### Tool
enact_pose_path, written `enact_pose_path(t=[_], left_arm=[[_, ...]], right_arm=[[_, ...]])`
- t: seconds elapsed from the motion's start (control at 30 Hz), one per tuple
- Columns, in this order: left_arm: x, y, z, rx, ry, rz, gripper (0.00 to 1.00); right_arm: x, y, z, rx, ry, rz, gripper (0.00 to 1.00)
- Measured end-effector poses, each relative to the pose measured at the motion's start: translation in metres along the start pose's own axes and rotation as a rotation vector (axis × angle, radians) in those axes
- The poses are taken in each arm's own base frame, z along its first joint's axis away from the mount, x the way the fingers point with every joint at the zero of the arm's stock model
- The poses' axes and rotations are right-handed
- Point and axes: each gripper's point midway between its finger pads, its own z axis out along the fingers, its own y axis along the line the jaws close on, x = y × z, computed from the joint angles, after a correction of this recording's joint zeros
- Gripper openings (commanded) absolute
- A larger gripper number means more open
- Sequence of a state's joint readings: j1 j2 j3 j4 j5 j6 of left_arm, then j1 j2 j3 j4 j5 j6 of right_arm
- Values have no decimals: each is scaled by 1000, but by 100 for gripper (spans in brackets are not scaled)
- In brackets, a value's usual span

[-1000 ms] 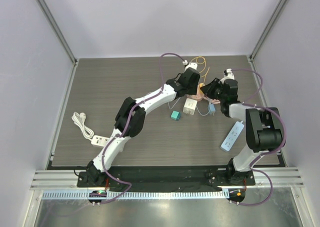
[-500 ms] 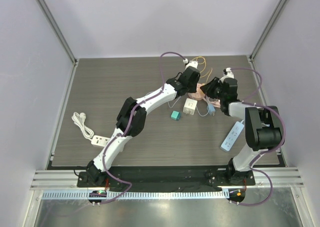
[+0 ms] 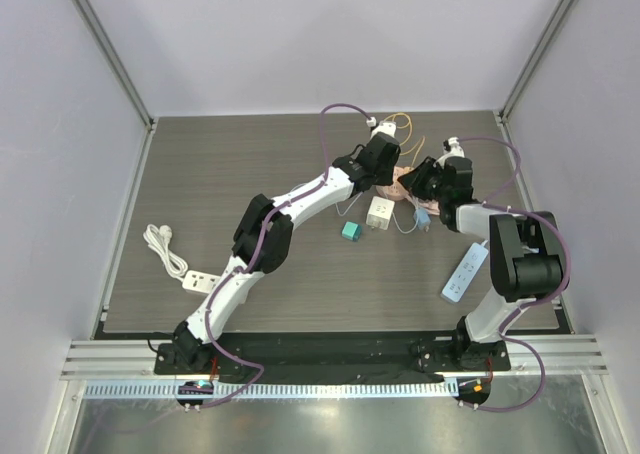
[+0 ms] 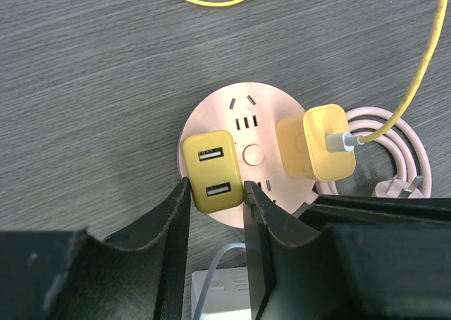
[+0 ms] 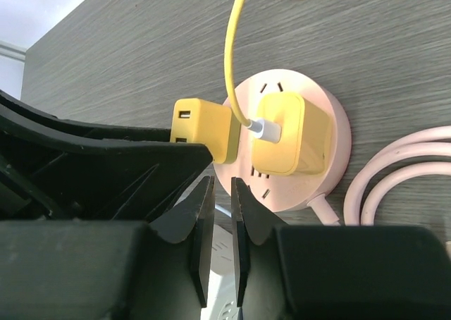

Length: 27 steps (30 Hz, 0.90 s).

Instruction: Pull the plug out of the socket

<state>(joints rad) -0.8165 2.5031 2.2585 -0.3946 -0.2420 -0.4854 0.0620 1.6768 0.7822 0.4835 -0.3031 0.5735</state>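
Left wrist view: my left gripper (image 4: 215, 193) is closed on the two-port yellow plug (image 4: 211, 172), one finger pressed to each side, low on its body.
Plug position: it sits seated in the round pink socket (image 4: 271, 108), on the side away from the second yellow charger (image 4: 320, 147); I judge that it has not lifted yet.
Right gripper (image 5: 222, 186): fingers drawn nearly together with nothing between them that I can see, tips just at the socket's near rim. I cannot tell whether they press on it.
Risk, socket lifting: the socket is light and loose on the table (image 4: 84, 87). If my right arm is not pinning it, a pull would likely raise the whole puck with the plug.
Risk, slipping grip: I hold only the lower part of the plug. A tilted pull could let the fingers slide off its smooth sides.
Risk, bent pins: pulling sideways rather than straight out could jam the prongs in the slots.
Risk, neighbour charger: the yellow cable (image 4: 423, 59) runs from the charger across the scene. If the socket jerks, it could drag that cable or loosen the charger.
Risk, arm contact: both wrists crowd over the same socket, so a sharp lift could knock them together.
Risk, clutter: the coiled pink cord (image 4: 402, 158) and the white block (image 4: 218, 299) lie just beside the socket and could snag.
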Motion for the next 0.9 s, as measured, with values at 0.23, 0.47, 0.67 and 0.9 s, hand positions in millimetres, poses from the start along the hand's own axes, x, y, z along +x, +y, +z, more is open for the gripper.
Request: enact_pose_path(t=[0.23,0.47,0.67,0.9], left_arm=[[0,0,0,0,0,-4,0],[0,-1,0,6,2,-13,0],[1,-3,0,18,5,-5,0],[-2,0,4,30,-7,-4,0]], right_arm=[[8,4,12,-9,40,0,21],[17,0,15,19,79,-6,21],[22,-8,24,52,111,-13,21],[29,-10,39,72,161,-22,21]])
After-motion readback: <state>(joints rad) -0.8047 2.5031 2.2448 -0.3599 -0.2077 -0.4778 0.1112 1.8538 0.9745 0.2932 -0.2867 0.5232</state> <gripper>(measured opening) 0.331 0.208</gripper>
